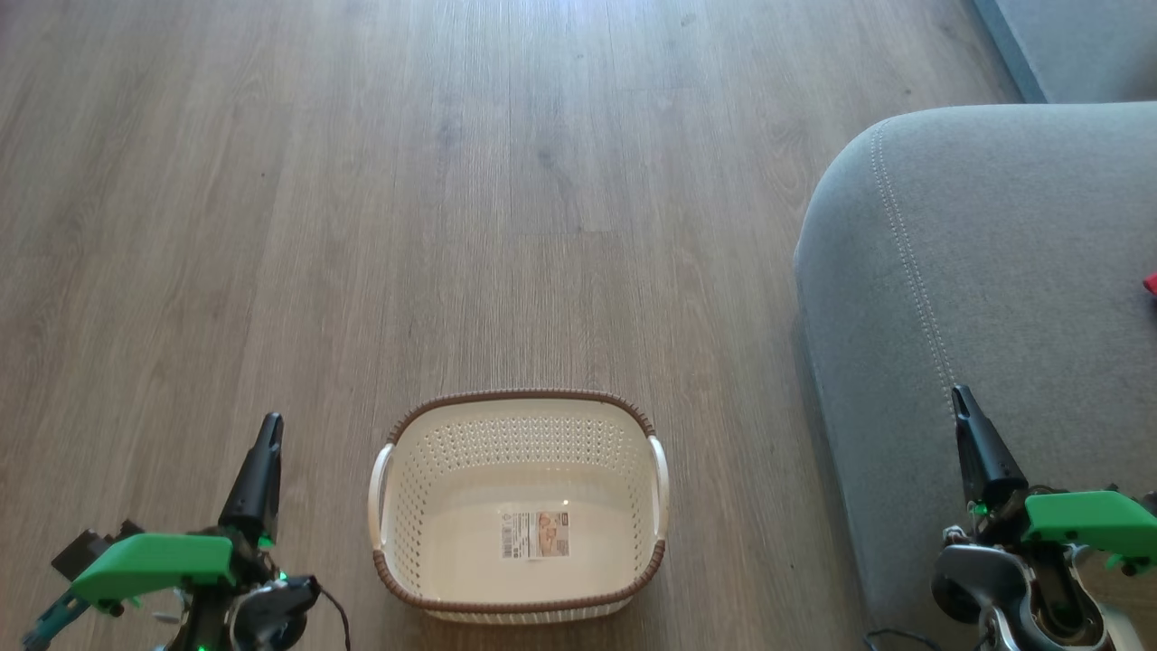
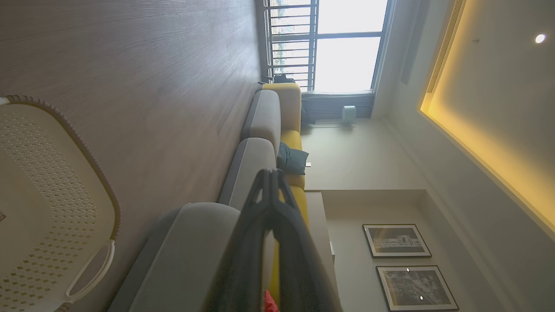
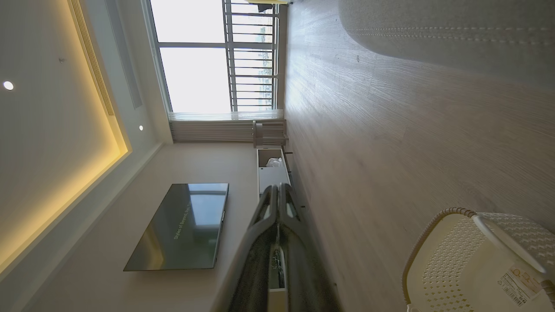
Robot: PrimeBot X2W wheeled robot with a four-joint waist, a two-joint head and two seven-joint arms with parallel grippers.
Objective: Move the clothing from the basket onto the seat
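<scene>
Where the clothing can be seen from the head camera, it is a small bright red scrap at the picture's right edge, lying on the seat well to the right of the basket. The left wrist view shows another red sliver low between that gripper's finger bases; its fabric cannot be judged.

The basket is a rounded-rectangular cream plastic tub with perforated walls, a brown woven-look rim and a white handle on each short side. Its smooth floor is exposed, with a printed sticker on it. It stands upright on the floor, which is grey-brown wood-grain plank.

The seat is grey woven upholstery with a rounded corner and a double line of pale stitching. It stands right of the basket, apart from it, with a strip of floor between.

The left gripper hangs left of the basket, its two dark tapered fingers pressed together with nothing between them. The right gripper is right of the basket, over the seat's front edge, fingers likewise together and holding nothing. Each wrist carries a bright green plastic cover.
</scene>
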